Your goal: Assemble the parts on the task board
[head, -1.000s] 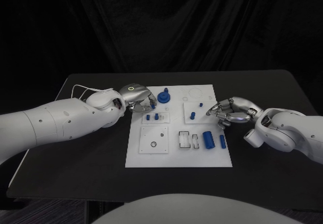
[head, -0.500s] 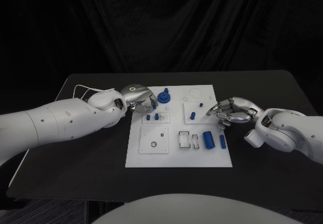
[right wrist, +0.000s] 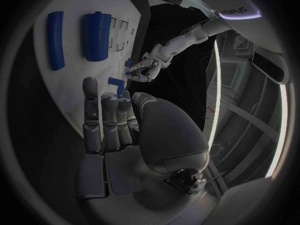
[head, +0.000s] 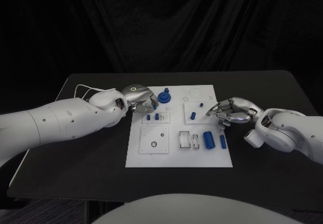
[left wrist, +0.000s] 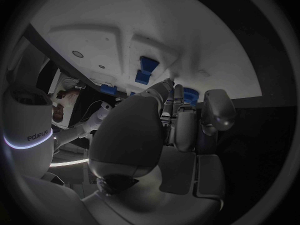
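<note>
Where dark drapes hang, the black table (head: 87,154) bears the task board (head: 176,159).

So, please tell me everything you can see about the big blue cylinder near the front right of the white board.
The big blue cylinder is a short, thick, smooth piece that looks like plastic. It lies on its side on the white task board, near the front right, its long axis running front to back. A thinner blue rod lies parallel on its right, apart from it. Small rectangular slots sit on its left. Neither hand touches it; the right hand is farther back.
</note>
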